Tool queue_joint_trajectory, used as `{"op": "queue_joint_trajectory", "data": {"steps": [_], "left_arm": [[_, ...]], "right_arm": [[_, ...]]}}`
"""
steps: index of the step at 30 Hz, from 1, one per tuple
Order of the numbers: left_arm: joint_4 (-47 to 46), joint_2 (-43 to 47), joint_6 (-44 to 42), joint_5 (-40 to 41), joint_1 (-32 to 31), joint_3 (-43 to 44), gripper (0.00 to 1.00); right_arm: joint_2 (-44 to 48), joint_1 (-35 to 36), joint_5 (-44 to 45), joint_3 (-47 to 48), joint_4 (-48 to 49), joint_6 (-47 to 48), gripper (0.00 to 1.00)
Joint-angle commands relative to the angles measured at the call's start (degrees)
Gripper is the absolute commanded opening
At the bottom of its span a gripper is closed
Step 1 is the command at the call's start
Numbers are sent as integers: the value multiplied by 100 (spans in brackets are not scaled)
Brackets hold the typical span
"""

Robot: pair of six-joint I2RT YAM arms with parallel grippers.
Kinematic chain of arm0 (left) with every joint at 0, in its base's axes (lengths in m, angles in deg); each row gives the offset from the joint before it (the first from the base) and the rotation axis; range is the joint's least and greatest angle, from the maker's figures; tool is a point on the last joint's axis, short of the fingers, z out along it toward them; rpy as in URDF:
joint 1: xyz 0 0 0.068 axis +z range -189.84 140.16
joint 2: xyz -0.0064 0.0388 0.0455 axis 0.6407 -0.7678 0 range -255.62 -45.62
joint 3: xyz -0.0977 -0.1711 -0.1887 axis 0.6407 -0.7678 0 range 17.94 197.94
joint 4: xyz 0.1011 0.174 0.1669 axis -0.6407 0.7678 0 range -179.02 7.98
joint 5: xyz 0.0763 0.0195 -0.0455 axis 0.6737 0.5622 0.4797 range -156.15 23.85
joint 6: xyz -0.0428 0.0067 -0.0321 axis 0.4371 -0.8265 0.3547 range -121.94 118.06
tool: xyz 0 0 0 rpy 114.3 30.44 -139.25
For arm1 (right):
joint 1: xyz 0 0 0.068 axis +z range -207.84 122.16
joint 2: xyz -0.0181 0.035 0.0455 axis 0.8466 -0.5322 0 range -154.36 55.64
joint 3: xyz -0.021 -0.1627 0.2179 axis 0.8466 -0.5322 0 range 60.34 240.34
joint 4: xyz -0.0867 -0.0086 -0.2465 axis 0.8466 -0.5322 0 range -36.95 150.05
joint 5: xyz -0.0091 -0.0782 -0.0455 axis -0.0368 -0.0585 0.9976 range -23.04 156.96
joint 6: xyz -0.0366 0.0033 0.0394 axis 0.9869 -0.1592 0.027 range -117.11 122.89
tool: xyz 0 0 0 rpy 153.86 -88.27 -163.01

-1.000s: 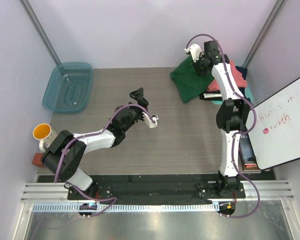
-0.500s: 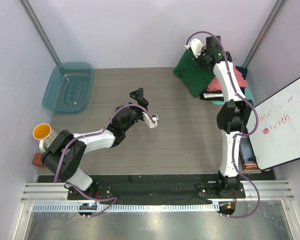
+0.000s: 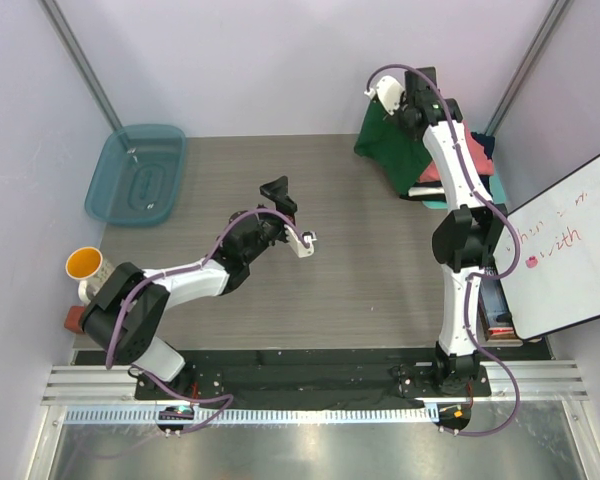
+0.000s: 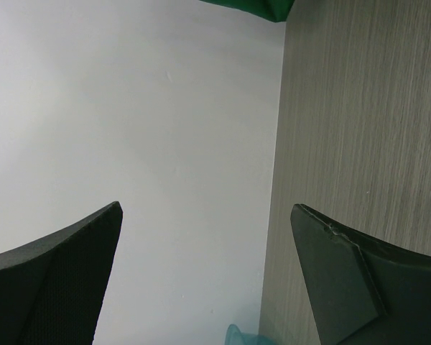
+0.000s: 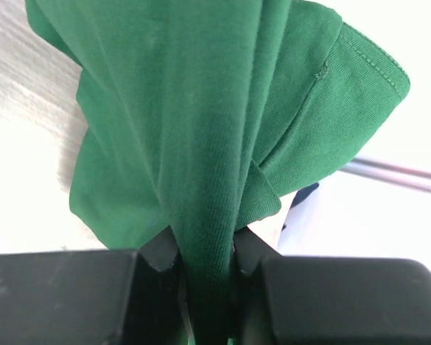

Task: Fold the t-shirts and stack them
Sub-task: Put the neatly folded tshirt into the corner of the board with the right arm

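Top view: the green tee (image 3: 383, 148) is at the far right of the table (image 3: 330, 290). It's up off the wood, hanging in a bunch from the R claw (image 3: 393, 110). Its long way runs up-and-down, not flat. You can't tell if its low end touches the wood.

R wrist view: that claw is nearly shut. Its fingers (image 5: 160, 253) pinch a thick fold of the tee, w/ a sleeve hem poking out to one side. Nothing else is in that claw.

Just right of the hanging tee sits the pile of folded tees (image 3: 477, 155). Pink shows most, w/ a bit of teal at the near edge. The green tee is right beside the pile, maybe brushing it; hard to tell.

L claw (image 3: 292, 215) is well apart, to the left & nearer, over the middle of the table. It's wide open & holds nothing. L wrist view shows only wall, wood, a bit of the teal bin & a tiny green corner far off.

So the R arm has the tee & the bare wood lies left & near of it. You'd likely bring the tee that way to lay it flat. The L claw is free to take a 2nd corner.
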Motion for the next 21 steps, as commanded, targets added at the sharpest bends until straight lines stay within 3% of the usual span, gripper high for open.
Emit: {"op": "queue_joint_trajectory", "data": {"steps": [1,7,11,21], "left_arm": [[-73,341,39,-230,61,-19,100],[59,482,39,-309,114,-72,100],[33,508,30,-309,140,-107,100],[165,640,21,-449,193,-134,100]], "right_arm": [[235,-5,427,327,-113,-115,1],[270,-49,471,221,-122,-325,1],[279,-128,217,238,-78,-956,1],[384,-602,-1171,160,-184,-2249,1]]}}
